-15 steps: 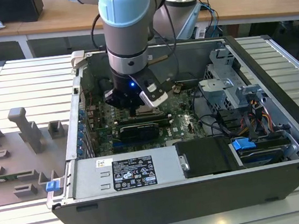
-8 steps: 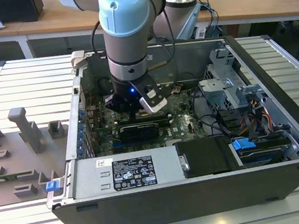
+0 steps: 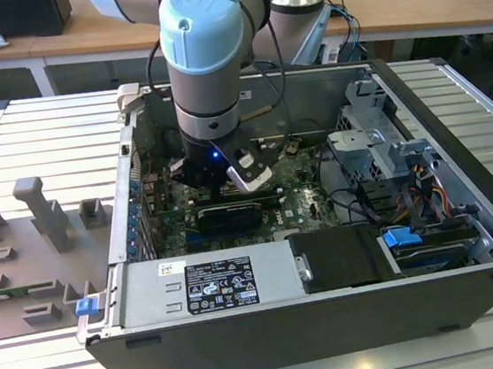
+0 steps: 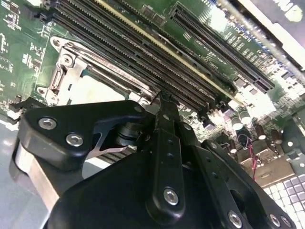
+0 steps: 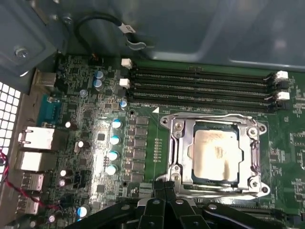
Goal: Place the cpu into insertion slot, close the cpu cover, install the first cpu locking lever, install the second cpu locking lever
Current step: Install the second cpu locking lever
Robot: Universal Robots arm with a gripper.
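Cpu seated in slot, cover down around it, gripper just beside, grip shut and empty

In the exterior view the slot is hidden behind the arm and the gripper. In the second wrist view most of the cover is masked by the gripper's black body, and its fingertips are dark against the memory slots. In the first wrist view the gripper is cut off by the picture's edge, and the cover's near edge is overlapped.
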